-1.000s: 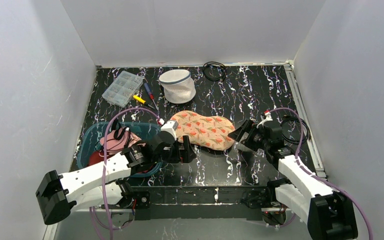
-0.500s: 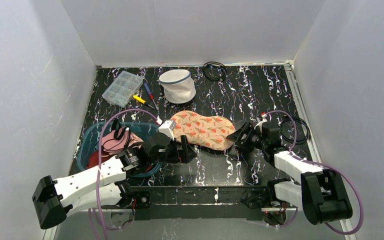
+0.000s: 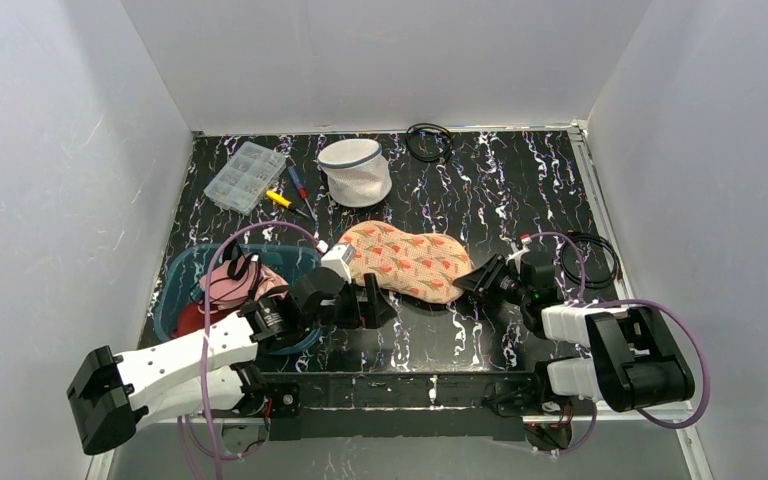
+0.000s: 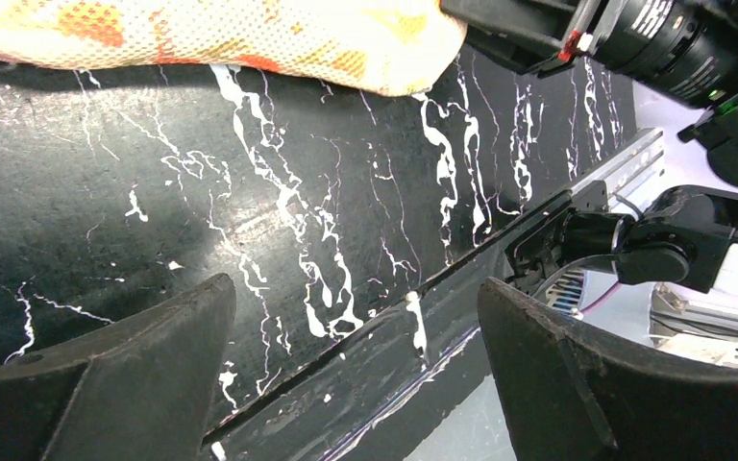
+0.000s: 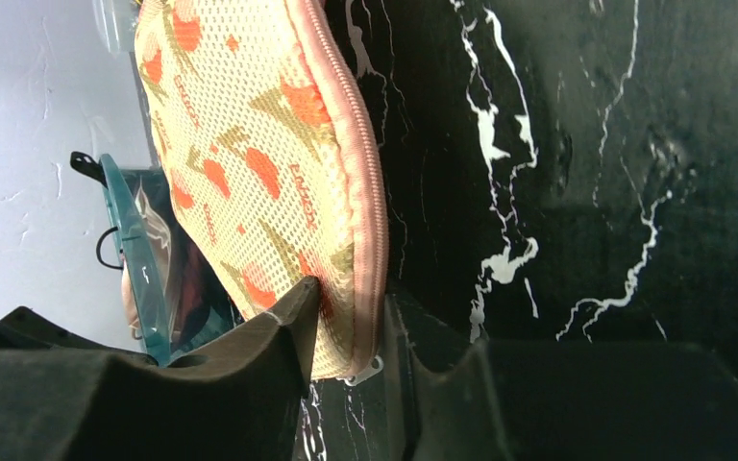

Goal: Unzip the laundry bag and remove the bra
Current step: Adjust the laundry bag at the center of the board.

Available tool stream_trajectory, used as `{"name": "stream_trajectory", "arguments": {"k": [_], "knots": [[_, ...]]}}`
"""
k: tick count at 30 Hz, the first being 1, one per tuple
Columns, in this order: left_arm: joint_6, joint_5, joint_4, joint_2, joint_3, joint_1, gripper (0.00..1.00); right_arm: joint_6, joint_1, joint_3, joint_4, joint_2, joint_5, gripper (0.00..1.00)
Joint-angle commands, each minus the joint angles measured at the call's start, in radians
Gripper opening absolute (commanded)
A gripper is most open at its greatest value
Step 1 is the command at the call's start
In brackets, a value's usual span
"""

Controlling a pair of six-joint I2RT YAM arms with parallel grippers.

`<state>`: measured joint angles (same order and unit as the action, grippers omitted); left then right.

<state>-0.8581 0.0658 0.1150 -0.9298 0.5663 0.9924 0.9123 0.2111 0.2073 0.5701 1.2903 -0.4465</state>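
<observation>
- Table (image 3: pixel 520 190): dark marbled top with white walls close on three sides. The widest bare stretch runs beyond and to the right of the patterned pouch (image 3: pixel 405 258).
- Tub (image 3: pixel 175 285): teal, left of the pouch and stuffed with cloth. It looks like a snag risk for the left arm's elbow.
- Patterned pouch: soft mesh with a pink zip edge, lying flat mid-table.
- Right gripper (image 5: pixel 351 307): its fingers pinch the pouch's right end, right on that zip edge.
- Left gripper (image 4: pixel 356 317): fingers spread wide and holding nothing, over bare table at the pouch's near side.
- Laundry bag (image 3: pixel 357 175): the patterned mesh pouch itself, mid-table, and the right gripper has its right end.
  - It looks light, floppy and easily crushed, so it would likely skate away if tugged one-handed.
  - Best bet is to hold the pouch with one gripper and work the pink zip with the other.
- Parts box (image 3: pixel 245 176): clear, beyond and left of the pouch, crowding the white mesh drum's left flank.
- Cable loop (image 3: pixel 428 140): beyond the pouch, just right of the drum.
- Screwdrivers (image 3: pixel 295 195): between box and drum, tight quarters there.
</observation>
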Motion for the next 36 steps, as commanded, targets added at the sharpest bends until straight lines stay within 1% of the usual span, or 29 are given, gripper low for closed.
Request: {"name": "stream_trajectory", "arguments": {"k": [1,5,8,12,13,14,15,16,18,21,25,28,31,32,34,35,36], "knots": [[-0.028,-0.012,-0.063,-0.031,-0.018,0.007,0.94,0.094,0.03,-0.05,0.134,-0.017,0.013,0.35],[-0.081,0.008,-0.141,-0.095,-0.034,0.029,0.94,0.177,0.095,-0.092,0.108,-0.129,0.083,0.27],[-0.127,0.081,-0.16,-0.131,-0.029,0.07,0.94,0.246,0.143,-0.114,0.009,-0.257,0.148,0.25],[-0.216,0.165,-0.175,-0.162,-0.033,0.117,0.94,0.335,0.192,-0.145,-0.139,-0.458,0.231,0.19],[-0.241,0.178,-0.183,-0.168,-0.037,0.123,0.94,0.351,0.203,-0.149,-0.177,-0.503,0.249,0.16],[-0.265,0.185,-0.195,-0.173,-0.043,0.126,0.94,0.367,0.211,-0.152,-0.213,-0.559,0.264,0.12],[-0.29,0.192,-0.208,-0.179,-0.049,0.127,0.94,0.38,0.218,-0.153,-0.252,-0.597,0.278,0.05],[-0.31,0.196,-0.23,-0.183,-0.055,0.128,0.94,0.389,0.224,-0.154,-0.287,-0.618,0.287,0.01],[-0.353,0.199,-0.289,-0.193,-0.083,0.129,0.94,0.403,0.23,-0.158,-0.332,-0.671,0.29,0.01],[-0.421,0.204,-0.362,-0.224,-0.103,0.129,0.95,0.423,0.232,-0.165,-0.372,-0.699,0.282,0.01],[-0.501,0.22,-0.407,-0.269,-0.102,0.129,0.96,0.44,0.236,-0.178,-0.388,-0.719,0.274,0.01],[-0.525,0.259,-0.423,-0.28,-0.105,0.129,0.96,0.427,0.24,-0.17,-0.438,-0.73,0.265,0.01],[-0.496,0.276,-0.422,-0.284,-0.094,0.129,0.96,0.384,0.247,-0.158,-0.513,-0.755,0.258,0.01],[-0.486,0.275,-0.422,-0.287,-0.092,0.129,0.96,0.352,0.251,-0.146,-0.55,-0.764,0.256,0.06],[-0.481,0.267,-0.421,-0.294,-0.096,0.129,0.95,0.268,0.251,-0.097,-0.671,-0.771,0.262,0.32],[-0.478,0.262,-0.42,-0.295,-0.1,0.129,0.95,0.222,0.251,-0.072,-0.737,-0.773,0.271,0.48],[-0.475,0.258,-0.418,-0.295,-0.105,0.129,0.95,0.168,0.251,-0.046,-0.814,-0.777,0.283,0.59]]}}
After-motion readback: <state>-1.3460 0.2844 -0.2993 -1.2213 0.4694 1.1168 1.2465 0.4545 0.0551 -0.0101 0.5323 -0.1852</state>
